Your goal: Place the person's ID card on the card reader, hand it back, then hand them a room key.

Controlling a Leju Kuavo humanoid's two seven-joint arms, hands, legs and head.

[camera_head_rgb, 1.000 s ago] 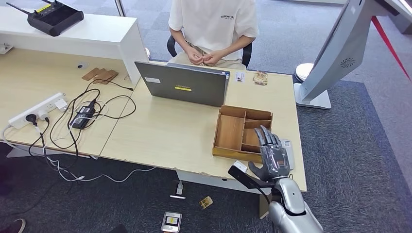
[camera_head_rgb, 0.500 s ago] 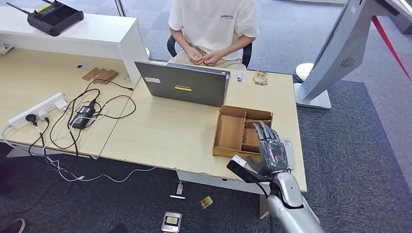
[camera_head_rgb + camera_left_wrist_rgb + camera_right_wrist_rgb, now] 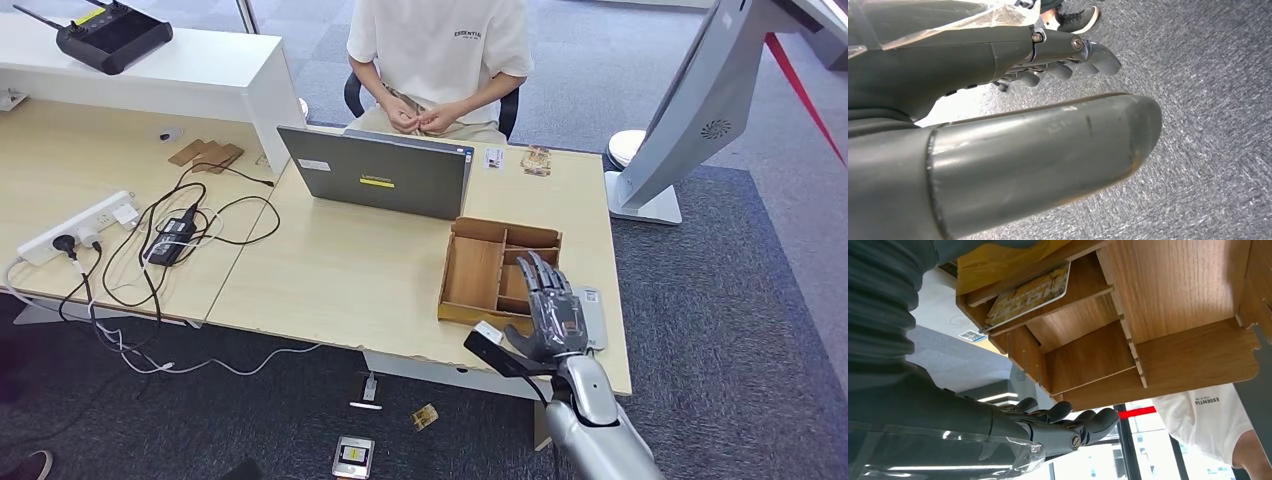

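Lately | right hand (image 3: 553,318) edged forward over tray (image 3: 473,274), fingers (image 3: 541,277) spread, holding nothing | card (image 3: 1028,295) lay in tray slot | left hand (image 3: 1058,60) hung, empty | pickup pending

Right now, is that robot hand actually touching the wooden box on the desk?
Cannot tell. In the head view the right hand overlaps the wooden box, fingers spread, holding nothing. The right wrist view shows its fingers against the background beside the box's compartments, but neither shows contact or a gap plainly.

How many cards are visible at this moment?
3. A white card and a patterned card lie at the desk's far edge beside the laptop. A yellowish card lies in the wooden organizer. The robot hand may hide others.
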